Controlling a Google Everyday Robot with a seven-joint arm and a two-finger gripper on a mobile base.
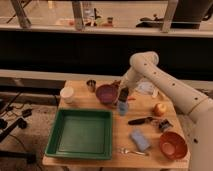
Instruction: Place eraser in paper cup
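Observation:
My gripper hangs at the end of the white arm, which reaches in from the right. It is just right of the purple bowl and directly above the small blue cup. The gripper is shut on the eraser, a small dark block that stands upright between the fingers, lifted off the table. The white paper cup stands upright at the table's left edge, well to the left of the gripper and beyond the purple bowl.
A small metal cup stands behind the purple bowl. A green tray fills the front left. On the right lie an apple, a black-handled tool, a light blue sponge, an orange bowl and a fork.

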